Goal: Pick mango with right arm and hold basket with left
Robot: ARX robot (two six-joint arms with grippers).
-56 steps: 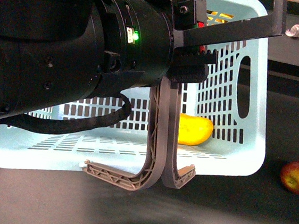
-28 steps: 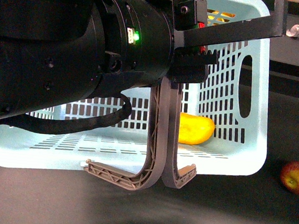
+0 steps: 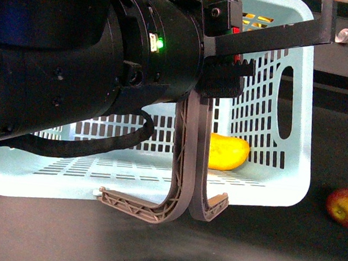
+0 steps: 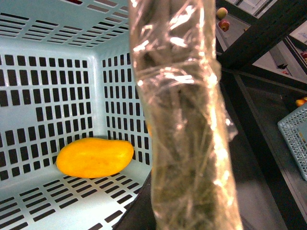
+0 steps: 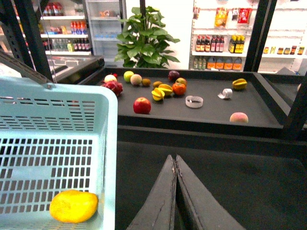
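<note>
The light turquoise basket point(image 3: 281, 179) hangs tilted from its two grey-brown handles point(image 3: 186, 163). My left gripper point(image 3: 223, 79) is shut on those handles at their top. In the left wrist view the film-wrapped handle point(image 4: 182, 120) fills the middle and hides the jaws. The yellow-orange mango point(image 3: 228, 152) lies on the basket floor against the far slotted wall; it also shows in the left wrist view point(image 4: 94, 157) and the right wrist view point(image 5: 73, 206). My right gripper point(image 5: 174, 157) is shut and empty, outside the basket point(image 5: 108, 143), beside its wall over the dark surface.
A red-yellow apple point(image 3: 345, 206) lies on the dark surface right of the basket. Beyond, a raised black tray point(image 5: 268, 108) carries a red apple point(image 5: 142, 105), a peach point(image 5: 238, 117), a tape roll point(image 5: 194, 101) and several other fruits. Shop shelves stand behind.
The basket and the mango in it have drifted very slightly to the right. My left gripper's hold on the handles is unchanged.
</note>
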